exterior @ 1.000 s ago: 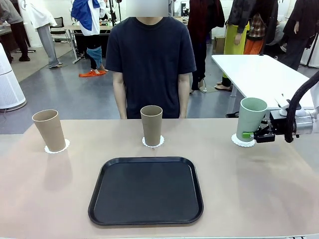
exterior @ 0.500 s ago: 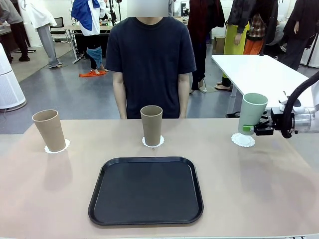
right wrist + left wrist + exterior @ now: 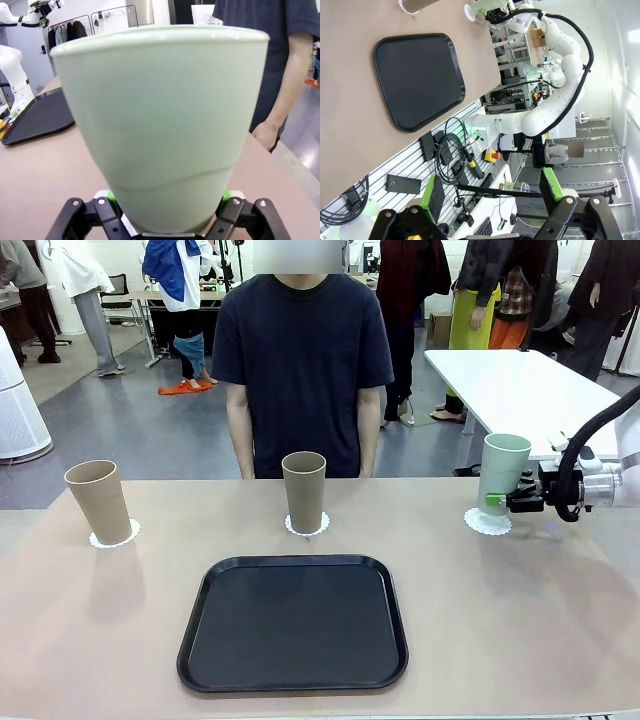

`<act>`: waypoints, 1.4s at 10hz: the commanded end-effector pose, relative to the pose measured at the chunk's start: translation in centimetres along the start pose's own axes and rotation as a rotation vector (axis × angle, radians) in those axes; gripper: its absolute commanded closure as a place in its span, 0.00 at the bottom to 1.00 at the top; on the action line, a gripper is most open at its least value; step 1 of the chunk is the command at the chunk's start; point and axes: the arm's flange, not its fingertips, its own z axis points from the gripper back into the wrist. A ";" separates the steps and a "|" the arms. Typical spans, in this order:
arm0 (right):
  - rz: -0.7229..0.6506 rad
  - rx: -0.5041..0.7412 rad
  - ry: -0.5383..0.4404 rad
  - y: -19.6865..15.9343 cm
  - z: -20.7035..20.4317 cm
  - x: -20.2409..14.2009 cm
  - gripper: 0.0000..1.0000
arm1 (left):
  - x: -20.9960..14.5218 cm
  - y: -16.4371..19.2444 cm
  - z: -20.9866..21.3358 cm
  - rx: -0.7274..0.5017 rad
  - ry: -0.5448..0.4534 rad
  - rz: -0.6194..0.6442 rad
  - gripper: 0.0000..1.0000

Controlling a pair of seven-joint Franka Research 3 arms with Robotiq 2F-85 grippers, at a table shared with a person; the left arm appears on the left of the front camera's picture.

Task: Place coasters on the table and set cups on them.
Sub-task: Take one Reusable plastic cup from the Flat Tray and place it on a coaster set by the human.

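- The left claw, black with green pads, stands wide open with nothing between its fingers; in its wrist view the beige-tan matte desk lies far ahead of it, and so does the black rectangular tray.
- Far to the left of the right claw, a tall tan-brown tapered tumbler stands upright on a small round white lacy paper doily at the left end of the desk.
- Nearer the right claw, but well apart from it, a second tan-brown tumbler stands on a second white doily, just beyond the tray's far edge and in front of the person in a dark T-shirt.
- The right claw is closed on the lower part of the pale mint-green tumbler, gripping it from the right side and holding it roughly upright.
- The third white doily lies directly below the green tumbler's base, just under the claw's fingertips; whether the base touches it cannot be told.
- In the right wrist view the green tumbler sits between the green-padded fingers, with the person's hand beyond it to the right.
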 end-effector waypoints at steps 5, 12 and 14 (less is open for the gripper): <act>-0.007 0.059 -0.021 0.3 0.2 -1.7 0.21 | 0.0 -0.3 -0.1 -0.005 -0.011 0.013 0.00; 0.143 0.133 -0.106 0.6 -0.6 -1.6 0.21 | 0.0 -0.3 -0.1 -0.005 -0.011 0.013 0.00; 0.133 0.125 -0.083 0.5 -0.9 -2.2 0.21 | 0.0 -0.3 -0.1 -0.005 -0.011 0.013 0.00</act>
